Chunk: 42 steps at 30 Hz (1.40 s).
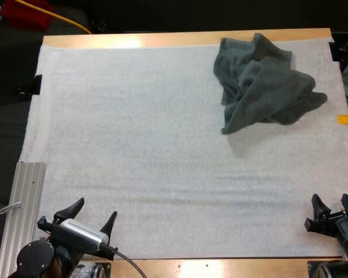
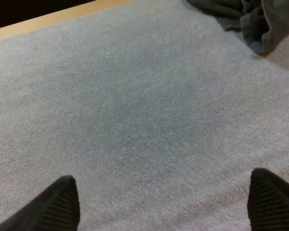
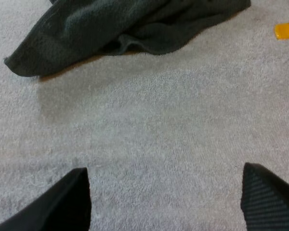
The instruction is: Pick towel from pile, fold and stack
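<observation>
A dark grey-green towel [image 1: 261, 84] is lying crumpled in loose folds at the far right of the white mat [image 1: 162, 145]. The left gripper [image 1: 97, 207] and right gripper [image 1: 330, 198] are hovering at the near edge, fingers spread apart, gripping nothing.

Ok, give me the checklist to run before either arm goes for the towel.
1. Left end effector open, holding nothing: ok.
2. Right end effector open, holding nothing: ok.
3. Towel lying crumpled at the far right of the mat, apart from both arms: ok.
4. Path from the right end effector to the towel crosses bare mat: ok.
5. A loose towel edge facing the right end effector to grab: ok, one corner sticks up off the mat.
6. One towel or several in the heap: cannot tell.
</observation>
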{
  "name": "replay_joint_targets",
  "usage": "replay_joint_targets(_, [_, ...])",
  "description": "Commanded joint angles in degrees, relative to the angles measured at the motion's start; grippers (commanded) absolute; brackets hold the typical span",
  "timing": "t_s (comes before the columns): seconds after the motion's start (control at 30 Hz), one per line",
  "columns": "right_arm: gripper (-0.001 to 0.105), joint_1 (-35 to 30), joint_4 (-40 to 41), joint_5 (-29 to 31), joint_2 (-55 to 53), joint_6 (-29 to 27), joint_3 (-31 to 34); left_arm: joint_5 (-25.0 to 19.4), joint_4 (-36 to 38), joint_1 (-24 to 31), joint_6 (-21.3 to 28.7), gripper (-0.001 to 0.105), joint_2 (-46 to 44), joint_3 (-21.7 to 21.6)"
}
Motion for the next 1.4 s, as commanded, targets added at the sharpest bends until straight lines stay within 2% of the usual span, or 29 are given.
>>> replay_joint_targets(0.0, [0.064,-0.23,0.08,0.21,-2.64,0.00,-0.10,-0.10,-1.15,-0.09,-0.41,0.069,-8.02,-0.12])
replay_joint_targets(0.43, [0.064,-0.23,-2.27,-0.68,-2.64,0.25,-0.10,-0.08,-1.15,-0.09,-0.41,0.069,-8.02,-0.12])
replay_joint_targets(0.7, [0.064,-0.23,-2.16,-8.22,-0.11,1.32,-0.36,0.81,-1.15,-0.09,-0.41,0.069,-7.19,-0.12])
replay_joint_targets(0.93, [0.064,-0.23,-2.16,-10.17,5.68,1.31,-4.09,0.85,-1.15,-0.09,-0.41,0.069,-4.30,-1.52])
replay_joint_targets(1.07, [0.064,-0.23,-2.16,-11.07,10.57,1.15,-7.83,3.62,-1.15,-0.09,-0.41,0.069,-1.35,-3.16])
replay_joint_targets(1.37, [0.064,-0.23,-2.16,-19.49,22.81,0.88,-15.80,9.65,-1.15,-0.09,-0.41,0.069,7.72,-7.78])
